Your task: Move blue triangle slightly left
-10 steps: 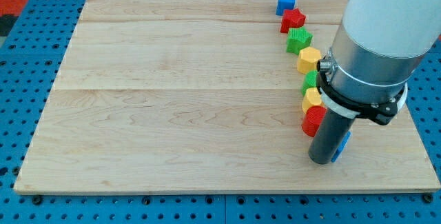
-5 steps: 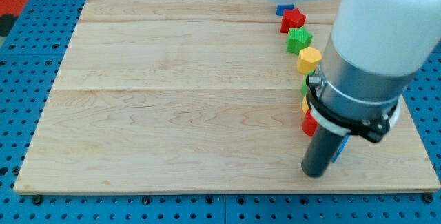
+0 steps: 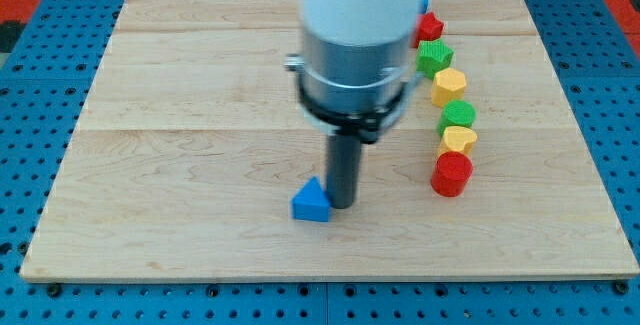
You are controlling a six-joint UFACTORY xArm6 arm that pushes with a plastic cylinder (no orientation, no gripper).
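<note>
1. My tip (image 3: pixel 341 205), the lower end of a straight dark rod, stands on the pale wooden board (image 3: pixel 200 165) a little below the board's middle, slightly toward the view's right.
2. The rod has no jaws or fingers, so nothing is spread, pressed together or pinching; it is simply a plain rod end resting at board height.
3. The small blue triangle block (image 3: pixel 312 201) lies just to the view's left of my tip, touching it or very nearly so; the exact contact cannot be made out.
4. The blue triangle sits toward the view's bottom half of the board, well apart from every other block.
5. A curved row of blocks runs down the view's right part of the board: a red block (image 3: pixel 430 28) at the top, then a green block (image 3: pixel 434 57), a yellow block (image 3: pixel 449 85), a second green block (image 3: pixel 458 116), a second yellow block (image 3: pixel 459 139) and a red cylinder (image 3: pixel 452 173) at the bottom.
6. A sliver of another blue block (image 3: pixel 425 1) shows at the row's top, mostly hidden behind the arm's white body (image 3: pixel 362 15).
7. My tip stands well to the view's left of the red cylinder, with bare wood between them.
8. The board rests on a blue perforated table (image 3: pixel 40 165).
</note>
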